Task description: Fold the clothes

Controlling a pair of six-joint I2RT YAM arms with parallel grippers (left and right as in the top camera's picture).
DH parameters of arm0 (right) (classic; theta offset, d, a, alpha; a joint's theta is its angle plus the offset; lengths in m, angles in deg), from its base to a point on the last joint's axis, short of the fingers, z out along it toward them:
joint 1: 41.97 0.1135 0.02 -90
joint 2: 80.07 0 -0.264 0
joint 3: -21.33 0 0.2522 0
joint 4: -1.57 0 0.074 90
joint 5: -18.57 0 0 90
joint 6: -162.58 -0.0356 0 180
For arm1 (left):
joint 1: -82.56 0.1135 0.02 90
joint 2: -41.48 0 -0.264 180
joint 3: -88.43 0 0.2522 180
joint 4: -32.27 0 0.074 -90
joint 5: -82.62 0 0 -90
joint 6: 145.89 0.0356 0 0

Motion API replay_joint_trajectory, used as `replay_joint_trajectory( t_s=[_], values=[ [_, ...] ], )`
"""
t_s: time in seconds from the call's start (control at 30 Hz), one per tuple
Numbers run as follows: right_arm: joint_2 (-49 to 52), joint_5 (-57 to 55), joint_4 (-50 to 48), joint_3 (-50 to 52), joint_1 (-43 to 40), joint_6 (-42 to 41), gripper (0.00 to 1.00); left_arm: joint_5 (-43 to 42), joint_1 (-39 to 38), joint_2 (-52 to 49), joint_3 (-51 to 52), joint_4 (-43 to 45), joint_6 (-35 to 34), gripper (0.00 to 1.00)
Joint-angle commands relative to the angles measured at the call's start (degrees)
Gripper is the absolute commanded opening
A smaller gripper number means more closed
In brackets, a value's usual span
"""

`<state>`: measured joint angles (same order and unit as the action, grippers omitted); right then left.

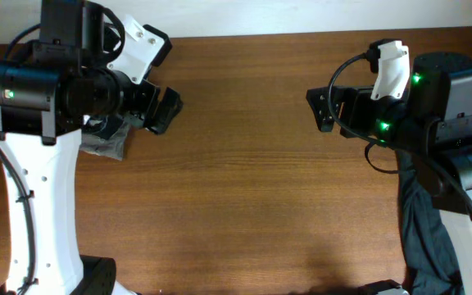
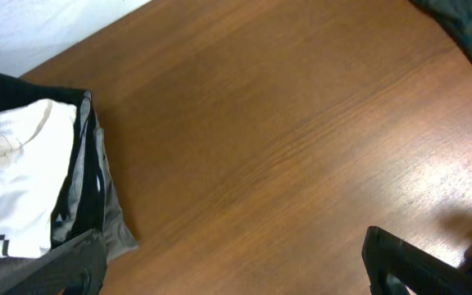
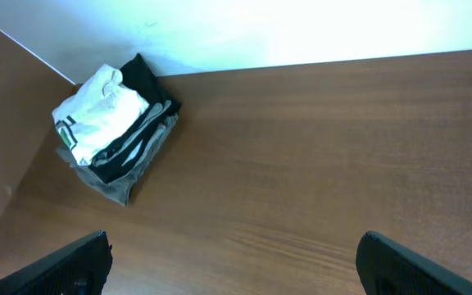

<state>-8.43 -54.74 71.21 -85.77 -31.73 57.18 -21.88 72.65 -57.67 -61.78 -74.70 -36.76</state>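
— Currently, where do we log the clothes?
— We see a folded stack of clothes (image 3: 115, 131) at the far left of the counter (image 1: 244, 188), near its back edge. A white printed garment (image 2: 15, 172) lies on top, with black and grey layers beneath. From overhead the left arm (image 1: 47, 90) covers most of the stack; only a grey corner shows.
— And the unfolded piece?
— We note a dark garment (image 1: 423, 221) lying at the counter's right edge, partly under the right arm (image 1: 433, 98).
— Left jaws?
— Spread wide, nothing between them, above bare wood just beside the stack. One finger (image 2: 412, 262) shows at the lower right of the wrist view.
— Right jaws?
— Likewise parted and holding nothing, over bare wood, well apart from the stack and from the left jaws.
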Motion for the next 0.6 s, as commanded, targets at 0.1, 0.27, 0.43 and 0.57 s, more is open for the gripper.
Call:
replay_joint_trajectory(
  t_s=[0.1,0.27,0.43,0.57],
  values=[
    [0.24,-0.85,3.37,-0.31,-0.13,0.15,0.99,0.83,-0.33,-0.26,0.44,0.31,-1.75,0.99],
    [-0.17,-2.12,9.38,-0.33,-0.48,0.61,0.99,0.83,-0.33,-0.26,0.44,0.31,-1.75,0.99],
    [-9.86,-12.70,7.82,-0.15,-0.87,9.97,0.99,0.83,-0.33,-0.26,0.44,0.31,-1.75,0.99],
    [-20.39,-12.92,-7.21,10.54,-1.01,23.76,0.99,0.83,-0.33,-0.26,0.44,0.31,-1.75,0.99]
  ],
)
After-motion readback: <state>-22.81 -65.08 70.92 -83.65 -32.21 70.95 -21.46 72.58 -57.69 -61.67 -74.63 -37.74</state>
